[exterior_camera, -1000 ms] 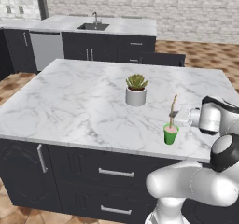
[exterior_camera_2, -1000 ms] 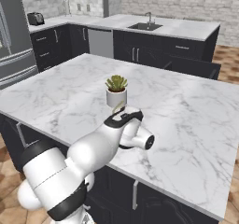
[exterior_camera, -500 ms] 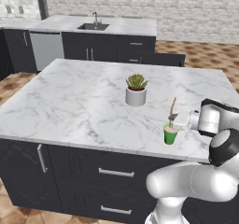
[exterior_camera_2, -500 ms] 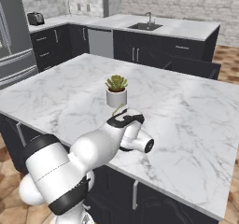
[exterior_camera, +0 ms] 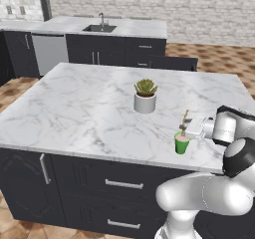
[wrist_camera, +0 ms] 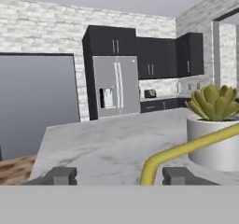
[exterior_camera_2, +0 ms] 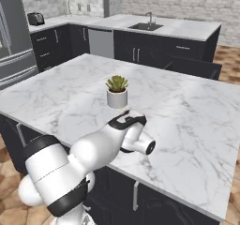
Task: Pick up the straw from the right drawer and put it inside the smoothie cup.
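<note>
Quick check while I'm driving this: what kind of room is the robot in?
A home-style kitchen, rendered. A marble-topped island with dark drawers stands in front, a sink sits in the back counter, and a steel fridge stands among dark cabinets.

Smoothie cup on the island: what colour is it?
Bright green tumbler, clearest in the left base view.

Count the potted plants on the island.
1: the potted plant sits mid-island, behind the smoothie cup and the gripper. No others visible; the arm hides some counter.

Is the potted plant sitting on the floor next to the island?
No, the potted plant stands on the marble island top, behind the green smoothie cup.
</note>
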